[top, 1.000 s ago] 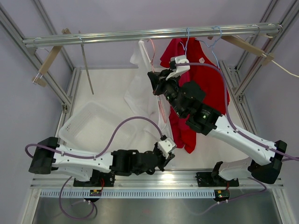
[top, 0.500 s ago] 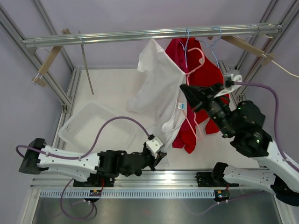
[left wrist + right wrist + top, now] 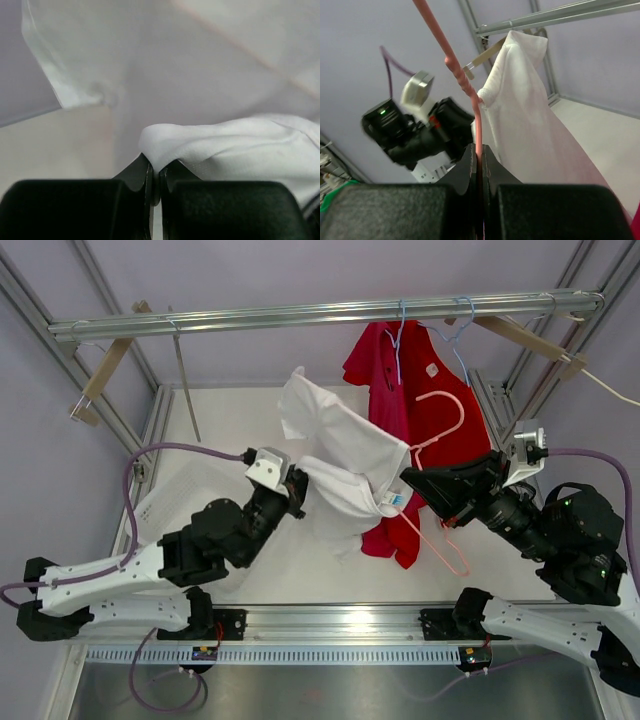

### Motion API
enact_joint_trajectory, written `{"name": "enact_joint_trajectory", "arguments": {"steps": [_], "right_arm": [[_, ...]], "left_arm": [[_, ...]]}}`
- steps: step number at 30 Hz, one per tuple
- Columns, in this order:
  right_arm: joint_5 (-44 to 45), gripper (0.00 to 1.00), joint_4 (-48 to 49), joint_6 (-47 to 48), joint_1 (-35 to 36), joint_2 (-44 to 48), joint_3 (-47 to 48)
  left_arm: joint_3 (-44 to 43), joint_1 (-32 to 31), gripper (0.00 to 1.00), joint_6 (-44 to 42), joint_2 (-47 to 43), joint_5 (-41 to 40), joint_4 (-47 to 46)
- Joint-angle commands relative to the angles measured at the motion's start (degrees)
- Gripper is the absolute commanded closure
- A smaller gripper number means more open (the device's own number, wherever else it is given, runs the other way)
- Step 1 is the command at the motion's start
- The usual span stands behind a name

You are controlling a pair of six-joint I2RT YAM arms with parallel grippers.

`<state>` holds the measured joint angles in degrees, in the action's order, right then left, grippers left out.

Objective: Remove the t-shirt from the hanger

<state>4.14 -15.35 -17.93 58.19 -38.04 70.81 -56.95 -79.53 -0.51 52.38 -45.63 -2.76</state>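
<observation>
Above the white bench (image 3: 230, 430), our left tool (image 3: 155, 175), clenched on the white cotton t-shirt (image 3: 345, 455), has pulled leftward while our right tool (image 3: 480, 155), gripping the pink wire hanger (image 3: 457, 71), has drawn rightward, so the shirt hangs stretched between them, nearly freed.

- My left arm (image 3: 110, 573): white shell links, black joint housings; one green lamp (image 3: 381, 112) lit on a black housing.
- My right arm (image 3: 540, 625): same finish, with bulkier black housings toward the wrist.
- Left claw (image 3: 154, 180): two matte black fingers with a grainy surface, tapering to thin tips.
- Right claw (image 3: 479, 155): identical black fingers.
- Left wrist camera block (image 3: 265, 465) and right wrist camera block (image 3: 527, 445): small white boxes.
- Left cable (image 3: 180, 446) and right cable (image 3: 590, 452): lilac, each leaving its wrist block in a loop.
- Left base (image 3: 215, 623) and right base (image 3: 455, 618): black mounts on the rail.
</observation>
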Motion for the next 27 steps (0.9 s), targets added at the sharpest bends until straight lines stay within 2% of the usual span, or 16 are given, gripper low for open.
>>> {"name": "enact_joint_trajectory", "arguments": {"steps": [1, 2, 4, 6, 10, 12, 16, 17, 18, 23, 26, 27], "right_arm": [[-8.61, 1.00, -0.46, -2.63, 0.34, 3.23, 0.39], [-8.71, 1.00, -0.81, -3.15, 0.34, 3.76, 0.47], [-9.24, 1.00, -2.48, -3.77, 0.34, 5.07, 1.00], [-10.46, 1.00, -2.58, -4.48, 0.34, 5.78, 0.83], [-14.86, 1.00, -1.87, -6.58, 0.34, 6.05, 0.65], [-16.35, 1.00, -1.44, -7.11, 0.34, 5.88, 0.48], [-17.68, 1.00, -1.69, -7.91, 0.43, 5.52, 0.56], [-17.50, 1.00, -2.13, -7.82, 0.34, 5.44, 0.56], [-17.07, 1.00, -2.22, -7.73, 0.34, 5.52, 0.56], [-14.52, 1.00, -3.88, -7.29, 0.34, 6.40, 0.03], [-11.27, 1.00, -7.82, -6.68, 0.34, 7.10, -0.32], [-9.35, 1.00, -8.89, -6.68, 0.34, 7.45, -0.75]], "left_arm": [[-2.55, 7.26, 0.94, -2.65, 1.76, 6.77, -6.28], [-2.03, 9.89, 0.91, -2.74, 1.85, 8.00, -6.98], [-1.50, 12.01, 0.49, -2.65, 2.72, 10.28, -8.22], [-1.41, 12.73, 0.12, -1.86, 3.51, 15.88, -8.22], [-3.69, 12.73, 0.09, -2.20, 6.50, 20.49, -9.10], [-5.96, 12.73, 0.13, -3.35, 8.00, 22.06, -9.36], [-10.80, 12.64, 0.74, -7.03, 9.14, 22.78, -7.35], [-11.42, 12.73, 0.93, -7.48, 9.23, 22.17, -6.82], [-11.95, 12.64, 1.00, -7.83, 8.71, 21.03, -6.38], [-11.08, 12.55, 1.00, -8.89, 4.41, 17.51, -3.04], [-14.31, 12.64, 1.00, -9.68, 2.99, 11.01, 2.40], [-16.07, 12.73, 1.00, -10.03, 3.08, 8.39, 7.29]]}}
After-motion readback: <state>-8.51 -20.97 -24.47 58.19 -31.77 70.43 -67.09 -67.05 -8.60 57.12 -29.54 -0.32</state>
